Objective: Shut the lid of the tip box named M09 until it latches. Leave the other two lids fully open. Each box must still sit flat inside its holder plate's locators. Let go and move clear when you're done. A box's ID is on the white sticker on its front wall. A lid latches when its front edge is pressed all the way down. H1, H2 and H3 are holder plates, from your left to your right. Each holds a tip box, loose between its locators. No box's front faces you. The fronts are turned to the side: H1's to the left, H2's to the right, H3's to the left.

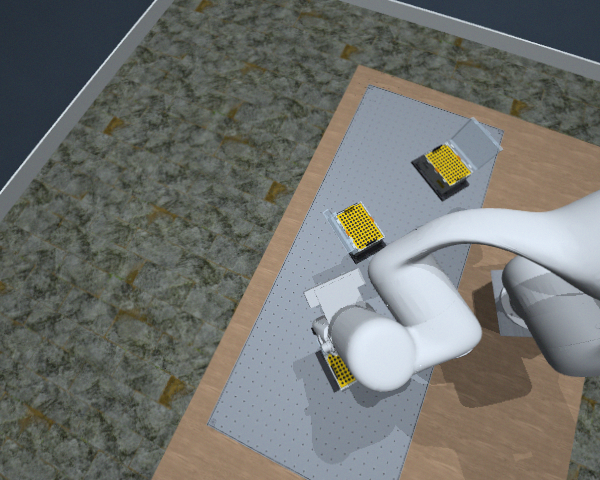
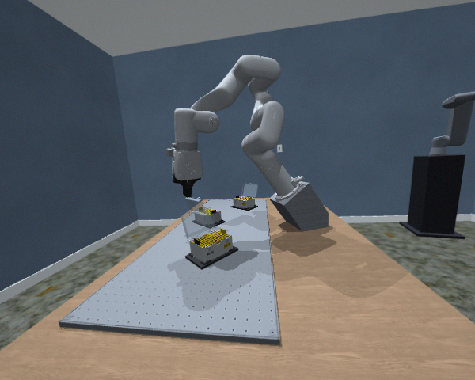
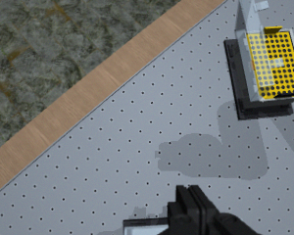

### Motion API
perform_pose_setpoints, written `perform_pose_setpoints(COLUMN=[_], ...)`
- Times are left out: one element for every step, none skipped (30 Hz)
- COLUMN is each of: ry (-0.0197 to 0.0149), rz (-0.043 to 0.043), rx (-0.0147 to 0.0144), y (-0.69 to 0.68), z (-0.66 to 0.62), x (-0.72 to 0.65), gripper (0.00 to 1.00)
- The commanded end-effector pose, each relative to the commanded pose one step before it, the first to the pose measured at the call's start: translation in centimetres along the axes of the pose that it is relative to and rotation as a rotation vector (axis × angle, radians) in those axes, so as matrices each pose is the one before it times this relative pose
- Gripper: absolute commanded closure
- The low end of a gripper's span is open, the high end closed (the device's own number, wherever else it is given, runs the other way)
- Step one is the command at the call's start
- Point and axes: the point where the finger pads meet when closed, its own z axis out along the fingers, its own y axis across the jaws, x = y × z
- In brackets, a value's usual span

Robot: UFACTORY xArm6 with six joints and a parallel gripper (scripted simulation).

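the tool (image 3: 193,206) points straight down from the white arm (image 2: 229,93), its dark fingers pressed together with nothing between them. in the exterior view it hangs just above the top edge of the raised clear lid (image 2: 187,222) of the nearest tip box (image 2: 210,244); whether the fingertips touch that edge cannot be told. in the wrist view a pale strip, seemingly that lid's edge, shows at the bottom of the frame right beside the fingers

three tip boxes with yellow racks sit in a row on dark holder plates on the grey perforated board (image 1: 285,372), which lies on the wooden table (image 2: 352,286). from above, the nearest box (image 1: 340,370) is mostly hidden under the arm's wrist. the middle box (image 1: 359,225) and the far box (image 1: 447,164) stand well apart from the tool, both with lids up; the far lid (image 1: 475,138) leans back toward the board's edge

the sticker text is too small to read, so which box is m09 cannot be told
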Motion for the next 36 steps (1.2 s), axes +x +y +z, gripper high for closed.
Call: perform_pose_setpoints(ry=[-0.18526,-0.00001,0.00002,-0.00001,-0.00001,0.00002,-0.00001,-0.00001,0.00000,0.00000,0.00000,0.00000,0.00001,0.00000,0.00000,0.00003,-0.00001,-0.00001,0.00000,0.00000,0.00000,0.00000,0.00000,0.00000,0.00000,0.00000,0.00000,0.00000,0.00000,0.00000,0.00000,0.00000,0.00000,0.00000,0.00000,0.00000], rz=[-0.05671,0.00000,0.00001,0.00000,0.00000,0.00001,0.00000,0.00000,0.00000,0.00000,0.00000,0.00000,0.00000,0.00000,0.00000,0.00001,0.00000,0.00000,0.00000,0.00000,0.00000,0.00000,0.00000,0.00000,0.00000,0.00000,0.00000,0.00000,0.00000,0.00000,0.00000,0.00000,0.00000,0.00000,0.00000,0.00000], rx=[0.00109,0.00000,0.00000,0.00000,0.00000,0.00000,0.00000,0.00000,0.00000,0.00000,0.00000,0.00000,0.00000,0.00000,0.00000,0.00000,0.00000,0.00000,0.00000,0.00000,0.00000,0.00000,0.00000,0.00000,-0.00001,-0.00001,-0.00001,0.00000,0.00000,-0.00001,-0.00001,-0.00001,-0.00001,-0.00001,-0.00001,-0.00001], y=[0.487,0.001,-0.002,0.001,0.001,-0.002,0.000,0.001,0.001,0.000,0.000,0.000,-0.001,0.001,0.001,-0.003,0.001,0.001,0.000,0.000,0.000,0.000,0.000,0.001,0.001,0.001,0.001,0.000,0.000,0.000,0.001,0.001,0.001,0.000,0.000,0.000], z=[0.565,0.000,0.000,0.000,0.000,0.000,0.000,0.000,0.000,0.000,0.000,0.000,0.000,0.000,0.000,0.000,0.000,0.000,0.000,0.000,0.000,0.000,0.000,0.166,0.166,0.167,0.167,0.000,0.000,0.168,0.167,0.167,0.167,0.167,0.167,0.167], x=[1.729,0.003,-0.005,0.002,0.002,-0.005,0.002,0.002,0.001,0.001,0.000,0.000,-0.002,0.001,0.001,-0.007,0.003,0.002,0.001,0.001,0.001,0.000,0.000,0.001,0.000,0.000,0.000,0.000,0.000,0.000,0.000,0.000,0.000,0.000,0.000,0.000], gripper=[1.00,1.00,1.00,1.00,1.00,1.00,1.00,1.00,1.00,1.00,1.00,1.00,1.00,1.00,1.00,1.00,1.00,1.00,1.00,1.00,1.00,1.00,1.00,1.00,1.00,1.00,1.00,1.00,1.00,1.00,1.00,1.00,1.00,1.00,1.00,1.00])
